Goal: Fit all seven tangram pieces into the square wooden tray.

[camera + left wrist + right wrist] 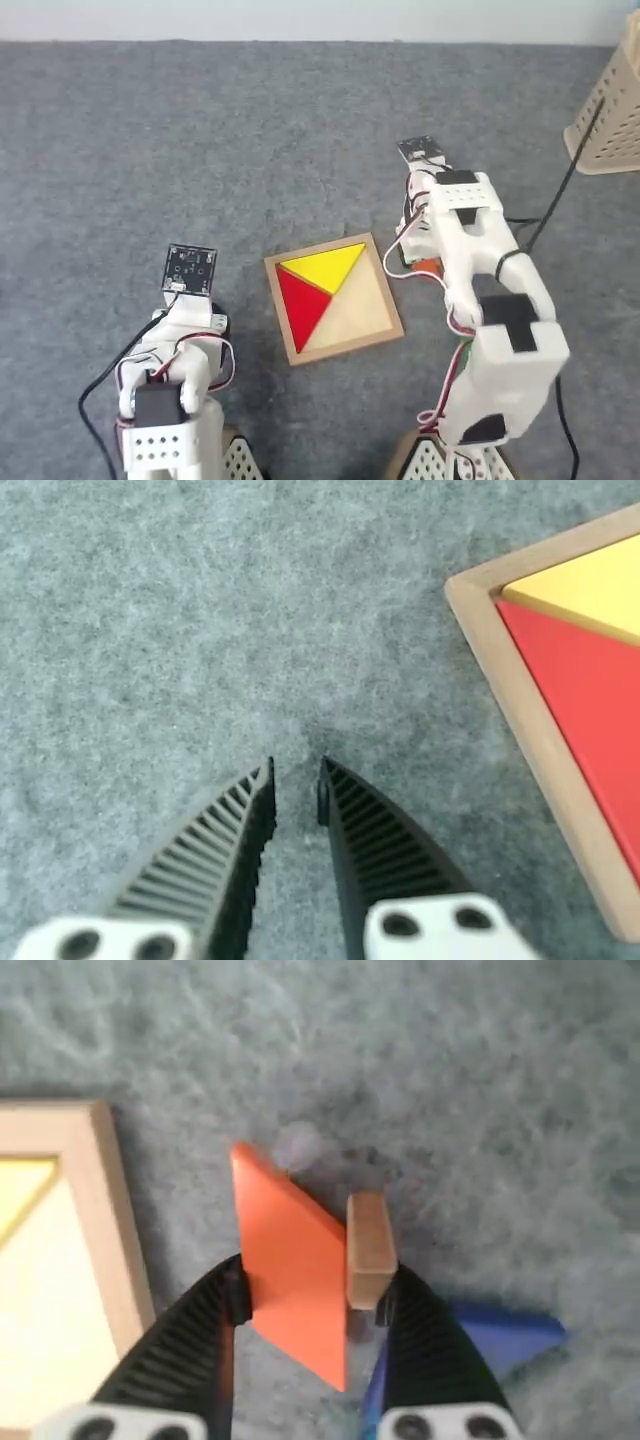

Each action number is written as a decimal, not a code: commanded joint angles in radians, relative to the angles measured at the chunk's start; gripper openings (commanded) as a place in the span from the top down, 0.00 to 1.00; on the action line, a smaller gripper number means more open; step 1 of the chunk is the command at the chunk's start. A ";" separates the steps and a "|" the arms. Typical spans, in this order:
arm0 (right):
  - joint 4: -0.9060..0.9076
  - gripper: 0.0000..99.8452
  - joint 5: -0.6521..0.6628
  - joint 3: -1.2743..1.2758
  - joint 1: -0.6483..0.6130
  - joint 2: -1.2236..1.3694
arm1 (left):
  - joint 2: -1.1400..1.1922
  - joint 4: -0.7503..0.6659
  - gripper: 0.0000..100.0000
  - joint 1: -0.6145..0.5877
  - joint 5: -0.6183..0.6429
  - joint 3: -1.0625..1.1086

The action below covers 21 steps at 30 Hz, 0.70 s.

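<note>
The square wooden tray (382,290) lies on the grey felt between the arms, with a yellow triangle (325,268) and a red triangle (303,300) in it. Part of its floor is bare. My right gripper (315,1290), just right of the tray rim (100,1220), is shut on an orange parallelogram (295,1280) held flat, with a small tan wooden block (370,1245) pressed against it. A blue piece (500,1335) lies on the felt behind that finger. My left gripper (297,775) hovers over bare felt left of the tray (520,700), slightly open, holding nothing.
A beige perforated box (610,110) stands at the back right edge, and a black cable (560,190) runs from it toward the right arm. Open grey felt spreads behind and left of the tray.
</note>
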State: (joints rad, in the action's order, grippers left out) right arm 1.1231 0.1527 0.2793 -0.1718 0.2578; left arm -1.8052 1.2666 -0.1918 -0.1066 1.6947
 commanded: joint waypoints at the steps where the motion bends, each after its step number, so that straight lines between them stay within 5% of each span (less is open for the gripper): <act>1: 0.013 0.99 -0.025 0.038 0.015 -0.163 | -0.023 0.000 0.93 0.002 0.008 -0.008; 8: 0.013 0.98 -0.020 0.115 -0.010 -0.292 | -0.023 0.000 0.93 0.002 0.008 -0.008; 21: 0.012 0.80 0.025 0.035 -0.007 -0.136 | -0.023 0.000 0.93 0.002 0.008 -0.008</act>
State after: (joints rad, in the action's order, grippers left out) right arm 1.1032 0.1634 0.3943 -0.1734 0.1412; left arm -1.8052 1.2666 -0.1918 -0.1066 1.6947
